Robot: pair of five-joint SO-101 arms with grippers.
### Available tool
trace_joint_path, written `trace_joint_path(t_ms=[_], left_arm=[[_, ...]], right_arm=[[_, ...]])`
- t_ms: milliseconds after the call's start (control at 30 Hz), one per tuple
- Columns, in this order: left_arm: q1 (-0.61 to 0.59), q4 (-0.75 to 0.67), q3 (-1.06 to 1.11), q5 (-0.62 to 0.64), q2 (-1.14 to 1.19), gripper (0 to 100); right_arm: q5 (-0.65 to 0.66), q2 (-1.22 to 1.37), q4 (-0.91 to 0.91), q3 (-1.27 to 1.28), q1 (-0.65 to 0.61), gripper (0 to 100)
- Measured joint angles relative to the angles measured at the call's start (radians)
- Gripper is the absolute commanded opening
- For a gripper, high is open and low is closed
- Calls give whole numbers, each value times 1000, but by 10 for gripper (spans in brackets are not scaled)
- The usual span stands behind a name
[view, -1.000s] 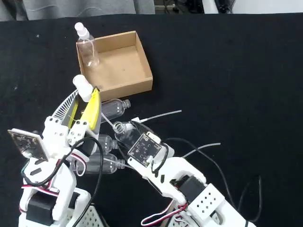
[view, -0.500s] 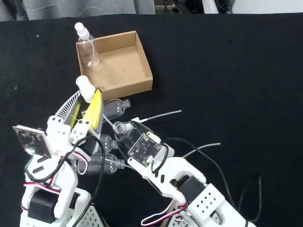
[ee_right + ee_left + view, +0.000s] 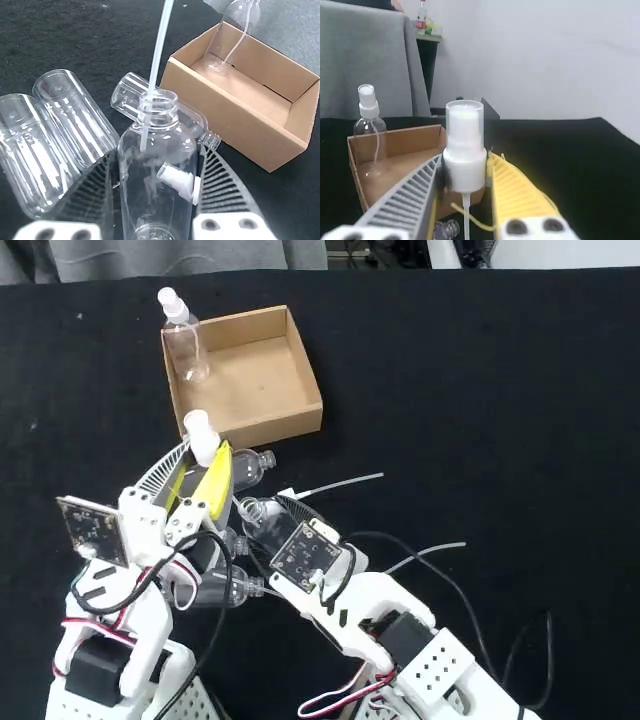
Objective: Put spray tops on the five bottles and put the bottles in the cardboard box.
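A capped bottle (image 3: pixel 183 340) stands in the cardboard box's (image 3: pixel 275 418) left corner. Just in front of the box, the left gripper (image 3: pixel 203 448) pinches a spray top (image 3: pixel 199 427). It has shifted rightward since a moment ago, and its tube now dips into the open bottle (image 3: pixel 155 135) clamped by the right gripper (image 3: pixel 158 155). Spare bottles (image 3: pixel 247 466) lie alongside.

I am seeing the black table (image 3: pixel 480 390) lying open across the right half of the frame. The cardboard box (image 3: pixel 280 418) is sitting upper left, a capped bottle (image 3: pixel 183 340) standing in its upper-left corner. Just below it, loose bottles (image 3: pixel 250 466) are crowding the gap.
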Motion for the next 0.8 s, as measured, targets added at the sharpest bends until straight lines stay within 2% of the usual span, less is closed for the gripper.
trace_joint_path(t_ms=[800], left_arm=[[3, 26, 74, 44, 2, 30]], right_arm=[[0, 0, 0, 0, -3, 88]])
